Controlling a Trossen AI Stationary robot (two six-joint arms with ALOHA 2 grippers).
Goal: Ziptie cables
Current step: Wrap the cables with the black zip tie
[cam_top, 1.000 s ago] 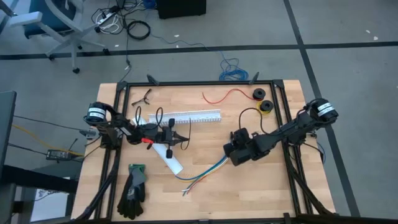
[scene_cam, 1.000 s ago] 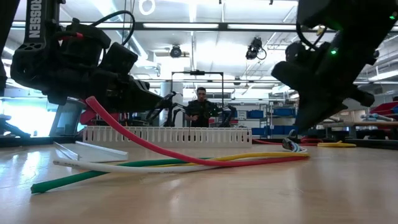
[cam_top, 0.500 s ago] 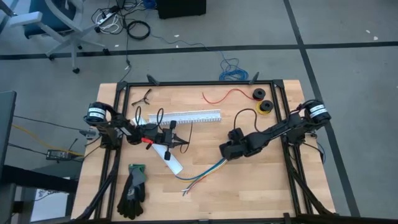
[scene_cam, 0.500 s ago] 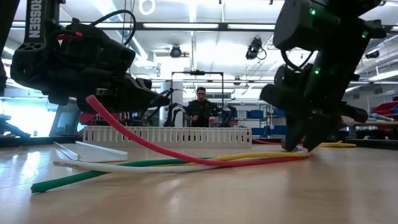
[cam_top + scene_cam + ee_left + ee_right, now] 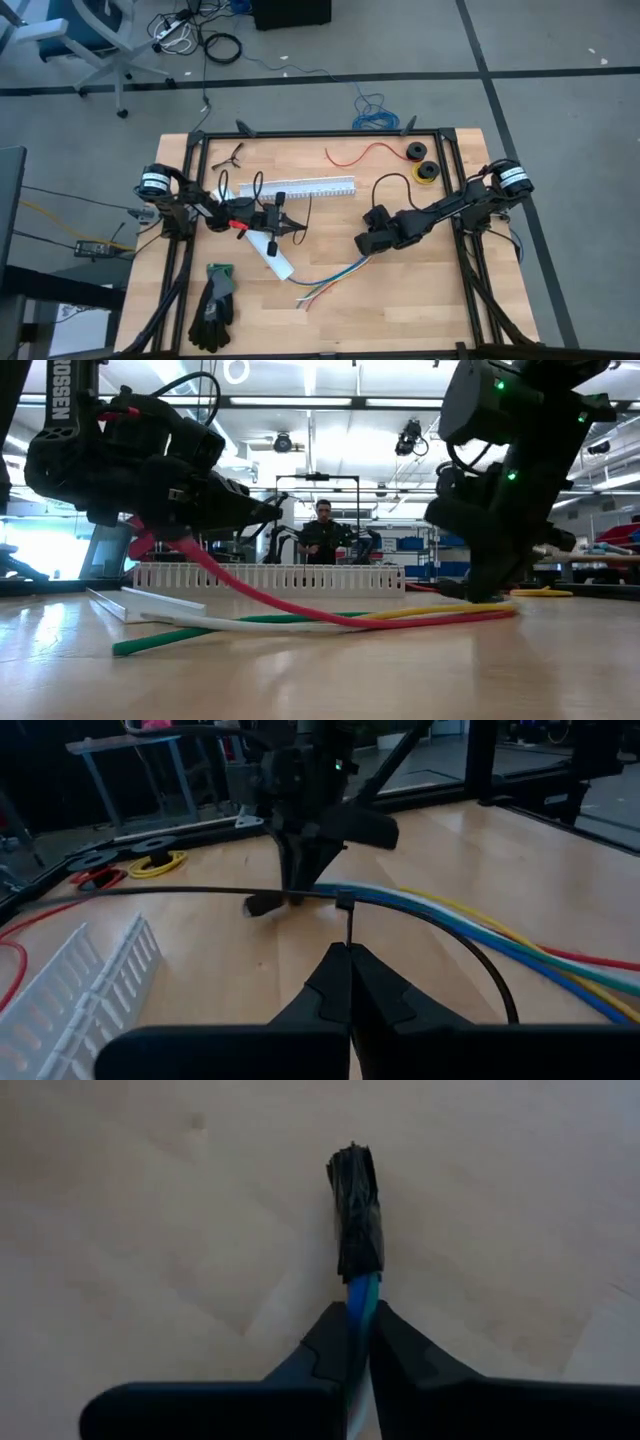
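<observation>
The cables (image 5: 330, 280) are a loose bundle of yellow, green, blue, white and red wires lying on the wooden table, with a dark-taped end (image 5: 355, 1220). My right gripper (image 5: 366, 250) is shut on them just behind that tape. My left gripper (image 5: 290, 226) hovers left of centre, pointing level toward the right arm. It is shut on a black zip tie (image 5: 303, 210) that is closed into a wide loop. In the left wrist view the loop (image 5: 470, 945) arches above the cables (image 5: 500, 935). My left gripper pinches the zip tie's loop between its two fingertips, just below the tie's small head (image 5: 345, 901). The fingers lie level, and the loop stands out past them, clear of the table. My right gripper pinches the blue and green wires (image 5: 362, 1292) between its two fingers, right behind the dark tape. The fingers slant down from the table's right side. The taped end sticks out past the fingertips, and the rest of the bundle (image 5: 300, 622) trails on the table.
A white slotted channel (image 5: 300, 187) lies at the far middle, with its flat lid (image 5: 278, 258) nearer. Black gloves (image 5: 215, 300) sit near left. A thin red wire (image 5: 365, 152), a black roll (image 5: 415, 151) and a yellow roll (image 5: 427, 172) lie far right. A person (image 5: 323, 530) stands beyond the table.
My right gripper has come down and moved toward the table's left onto the taped end. It opened around that end, then shut on the wires. The bundle has slid a little along the table toward the right arm.
</observation>
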